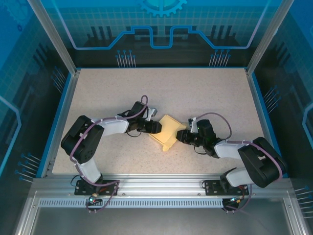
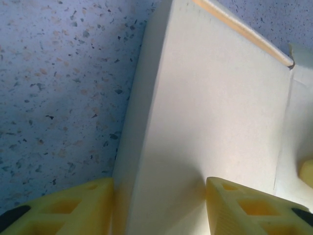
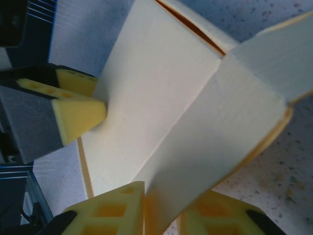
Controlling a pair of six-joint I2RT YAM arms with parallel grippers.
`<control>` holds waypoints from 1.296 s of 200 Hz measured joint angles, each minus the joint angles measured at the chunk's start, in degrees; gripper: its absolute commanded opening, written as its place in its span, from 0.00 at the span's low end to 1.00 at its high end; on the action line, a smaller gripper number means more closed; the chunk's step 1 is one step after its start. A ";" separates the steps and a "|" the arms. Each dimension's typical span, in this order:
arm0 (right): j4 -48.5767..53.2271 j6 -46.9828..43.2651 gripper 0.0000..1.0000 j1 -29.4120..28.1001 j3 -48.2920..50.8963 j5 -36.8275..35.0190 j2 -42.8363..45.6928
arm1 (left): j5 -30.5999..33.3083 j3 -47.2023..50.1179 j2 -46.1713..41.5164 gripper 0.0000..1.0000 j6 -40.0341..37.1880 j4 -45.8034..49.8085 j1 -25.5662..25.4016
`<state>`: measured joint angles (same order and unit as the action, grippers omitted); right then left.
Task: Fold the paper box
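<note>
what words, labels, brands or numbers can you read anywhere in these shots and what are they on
None: no readable text in any view.
paper box: plain pale yellow card, no print.
back panel: gear and circuit-line graphics, no lettering.
table: speckled surface, no marks or labels.

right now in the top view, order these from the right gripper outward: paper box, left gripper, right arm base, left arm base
1. paper box, centre, flap between fingers of the right gripper
2. left gripper, across the box
3. right arm base, near right
4. left arm base, near left
</note>
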<state>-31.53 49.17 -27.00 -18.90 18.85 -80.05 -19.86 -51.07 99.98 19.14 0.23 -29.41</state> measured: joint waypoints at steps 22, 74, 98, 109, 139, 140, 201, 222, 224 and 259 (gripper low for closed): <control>-2.25 0.76 0.09 0.02 0.22 0.02 0.20 | -0.28 1.05 -0.50 0.50 1.11 -1.46 0.11; -1.44 1.01 0.09 0.02 0.81 -1.05 4.94 | -2.25 1.36 -0.57 0.54 1.99 -3.48 0.02; 0.59 0.98 0.09 0.02 0.85 -1.68 7.50 | -2.56 1.18 -0.50 0.57 1.97 -3.80 -0.39; 1.46 0.96 0.09 0.02 0.85 -1.99 8.55 | -2.56 0.90 -0.37 0.58 1.95 -3.80 -0.61; 3.93 0.90 0.09 0.02 0.85 -2.62 11.19 | -2.69 0.11 0.20 0.60 1.97 -3.80 -0.98; 4.02 0.87 0.09 0.02 0.85 -2.64 11.30 | -2.71 0.09 0.24 0.60 1.99 -3.80 -0.98; 7.13 0.15 0.13 0.02 0.85 -4.37 12.22 | -3.17 -0.87 1.25 0.54 1.97 -3.78 -1.29; 8.26 -0.28 0.17 0.02 0.85 -5.18 11.69 | -2.91 -0.98 1.64 0.54 1.97 -3.74 -1.60; 8.35 -0.37 0.18 0.04 0.83 -5.18 11.54 | -2.91 -0.98 1.66 0.54 1.97 -3.72 -1.62; 8.59 -0.81 0.22 0.13 0.81 -5.38 8.90 | -2.23 -1.18 2.21 0.57 1.95 -3.26 -1.90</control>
<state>-22.94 48.36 -26.87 -18.09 13.47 -71.16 -22.09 -52.25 102.19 21.08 -3.03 -31.31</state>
